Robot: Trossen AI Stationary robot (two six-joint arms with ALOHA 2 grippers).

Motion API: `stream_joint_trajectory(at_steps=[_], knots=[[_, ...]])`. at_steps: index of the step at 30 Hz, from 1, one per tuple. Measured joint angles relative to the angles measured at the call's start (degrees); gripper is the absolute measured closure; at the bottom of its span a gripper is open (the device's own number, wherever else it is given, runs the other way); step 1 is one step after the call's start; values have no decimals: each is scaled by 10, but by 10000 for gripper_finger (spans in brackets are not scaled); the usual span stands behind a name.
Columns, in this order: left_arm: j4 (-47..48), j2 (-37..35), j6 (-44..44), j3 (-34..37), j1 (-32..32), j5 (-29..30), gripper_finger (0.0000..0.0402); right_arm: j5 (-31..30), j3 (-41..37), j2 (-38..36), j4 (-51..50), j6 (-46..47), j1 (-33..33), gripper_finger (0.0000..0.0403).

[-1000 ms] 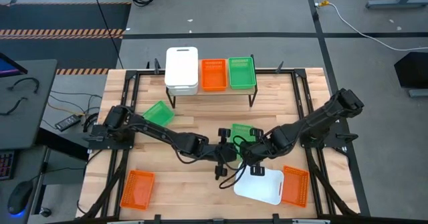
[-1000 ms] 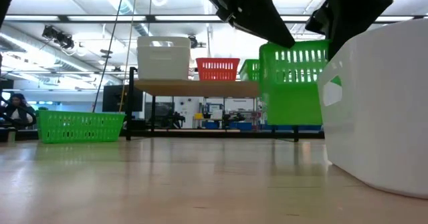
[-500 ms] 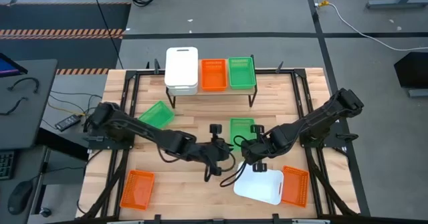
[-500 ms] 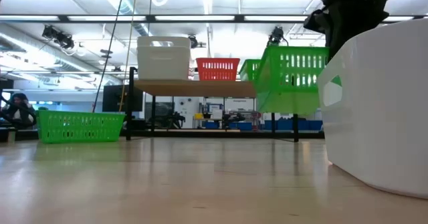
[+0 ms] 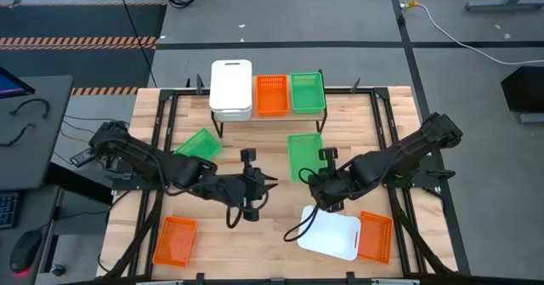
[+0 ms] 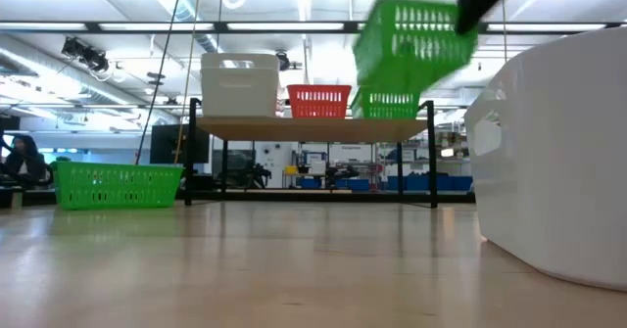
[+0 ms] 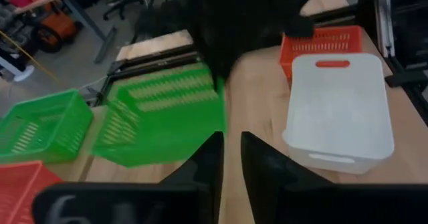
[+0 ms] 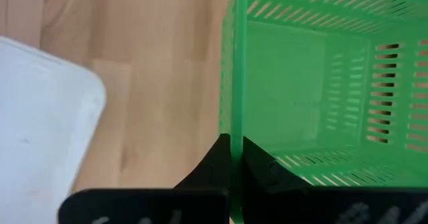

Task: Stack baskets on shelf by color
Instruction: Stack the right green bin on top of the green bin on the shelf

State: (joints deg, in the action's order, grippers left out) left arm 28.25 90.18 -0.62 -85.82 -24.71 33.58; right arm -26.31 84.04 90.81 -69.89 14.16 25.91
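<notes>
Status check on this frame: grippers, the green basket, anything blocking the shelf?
Right gripper shut on green basket rim, basket lifted, short of the shelf. Left gripper empty, mid-table. Nothing blocking the green basket on the shelf.

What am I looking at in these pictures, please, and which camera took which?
These show a table robot with two dark arms, each ending in a two-finger claw. One camera looks straight down, one sits at table height, and one rides on each wrist. The right claw grips the rim of a green basket, lifted above the table. The left claw holds nothing. On the shelf stand white baskets, an orange basket and a green one. On the tabletop lie another green basket, a white basket and two orange ones.
</notes>
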Motion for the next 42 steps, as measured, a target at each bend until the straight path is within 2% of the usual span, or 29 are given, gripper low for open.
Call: stream_joint_trajectory(at_steps=[6, 8, 14, 23, 28, 32, 42], knots=[[4, 3, -7, 1, -10, -1, 360, -38, 112, 0, -83, -72, -31, 396], [-25, 6, -6, 13, -17, 0, 365, -44, 145, 0, -96, -106, -51, 396], [-213, -18, 22, 150, -23, 1, 385, -32, 206, -1, -103, -227, -133, 395], [-424, -95, 13, 342, -12, 3, 388, 55, 217, -1, -108, -339, -287, 394], [-450, -151, 0, 416, -11, 18, 387, 75, 217, -1, -106, -379, -364, 393], [-453, -210, -2, 447, -10, 26, 393, 123, 217, -1, -81, -407, -417, 394], [-456, -285, 0, 495, -7, 26, 376, 189, 217, 0, -58, -474, -487, 394]])
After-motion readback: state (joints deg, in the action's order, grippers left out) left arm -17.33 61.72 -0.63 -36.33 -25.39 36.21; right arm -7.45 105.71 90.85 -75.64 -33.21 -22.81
